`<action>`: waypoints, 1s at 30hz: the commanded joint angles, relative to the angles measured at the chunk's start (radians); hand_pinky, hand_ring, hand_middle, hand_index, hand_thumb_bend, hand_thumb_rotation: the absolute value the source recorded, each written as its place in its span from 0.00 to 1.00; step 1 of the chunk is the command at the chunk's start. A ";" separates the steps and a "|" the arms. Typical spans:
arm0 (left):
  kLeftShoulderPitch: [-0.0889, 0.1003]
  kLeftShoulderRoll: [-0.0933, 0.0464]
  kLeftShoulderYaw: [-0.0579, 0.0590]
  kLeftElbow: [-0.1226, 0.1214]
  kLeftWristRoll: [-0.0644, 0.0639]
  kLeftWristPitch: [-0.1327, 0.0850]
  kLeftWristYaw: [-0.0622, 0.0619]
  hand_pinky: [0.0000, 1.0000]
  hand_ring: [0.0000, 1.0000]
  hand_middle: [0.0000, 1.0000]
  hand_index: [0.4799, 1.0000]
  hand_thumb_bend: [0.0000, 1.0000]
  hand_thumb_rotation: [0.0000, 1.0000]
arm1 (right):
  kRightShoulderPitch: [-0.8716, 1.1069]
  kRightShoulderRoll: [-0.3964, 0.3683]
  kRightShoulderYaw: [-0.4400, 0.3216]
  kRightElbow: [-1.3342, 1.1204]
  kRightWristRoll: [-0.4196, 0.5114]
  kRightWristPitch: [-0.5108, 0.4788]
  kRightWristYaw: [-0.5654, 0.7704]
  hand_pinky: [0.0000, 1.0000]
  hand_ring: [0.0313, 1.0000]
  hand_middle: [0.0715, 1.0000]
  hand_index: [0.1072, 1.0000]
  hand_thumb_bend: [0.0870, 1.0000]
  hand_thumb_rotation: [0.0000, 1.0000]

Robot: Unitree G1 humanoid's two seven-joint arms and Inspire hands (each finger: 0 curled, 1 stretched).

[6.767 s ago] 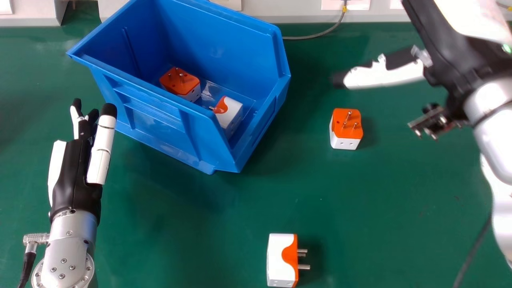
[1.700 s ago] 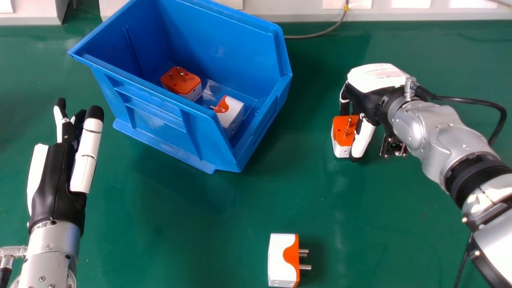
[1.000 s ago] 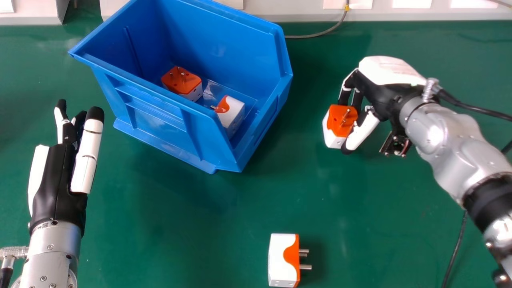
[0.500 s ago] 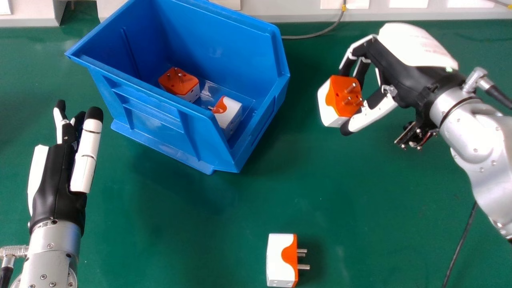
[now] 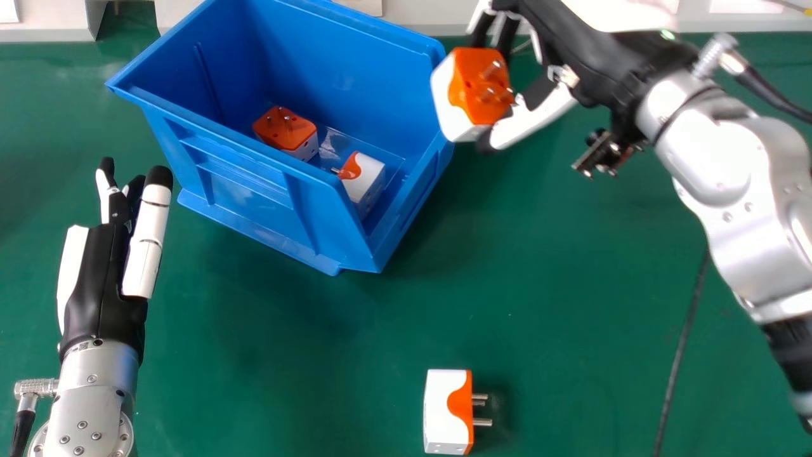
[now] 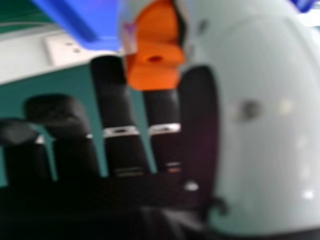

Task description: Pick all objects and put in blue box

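My right hand holds an orange-and-white plug adapter between fingers and thumb, in the air at the right edge of the blue box. In the right hand view the adapter sits between the fingertips and thumb of my right hand. Inside the box lie an adapter with its orange face up and one on its side. Another adapter rests on the green table near the front edge, prongs pointing right. My left hand is open, left of the box.
The green table spreads in front of and beside the box. A pale ledge runs along the back edge. In the right hand view a wall socket shows behind the fingers. A black cable hangs by the right arm.
My right hand took hold of the adapter on the right, lifted it off the table and carried it left toward the box. The left hand has shifted slightly right within the last half second.
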State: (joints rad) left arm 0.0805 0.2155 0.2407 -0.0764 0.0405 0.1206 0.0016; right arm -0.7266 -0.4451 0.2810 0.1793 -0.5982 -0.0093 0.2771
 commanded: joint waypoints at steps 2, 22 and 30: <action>-0.020 -0.003 -0.004 0.005 0.002 -0.026 0.012 0.98 0.99 0.98 0.98 0.53 1.00 | -0.119 0.042 0.017 0.074 -0.021 -0.017 -0.045 0.06 0.08 0.40 0.43 0.46 0.00; -0.020 -0.007 -0.031 0.015 0.016 -0.045 0.036 0.98 0.99 0.98 0.98 0.54 1.00 | -0.571 0.396 0.157 0.796 -0.085 0.020 -0.229 0.26 0.31 0.44 0.41 0.45 0.06; -0.008 -0.012 -0.039 -0.014 0.021 -0.028 0.037 0.98 0.99 0.97 0.98 0.54 1.00 | -0.641 0.471 0.199 0.994 -0.098 0.038 -0.309 0.19 0.22 0.43 0.41 0.46 0.03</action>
State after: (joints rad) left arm 0.0678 0.2059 0.2068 -0.0599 0.0489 0.0976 0.0308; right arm -1.3124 0.0215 0.4733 1.1664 -0.6851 0.0301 0.0015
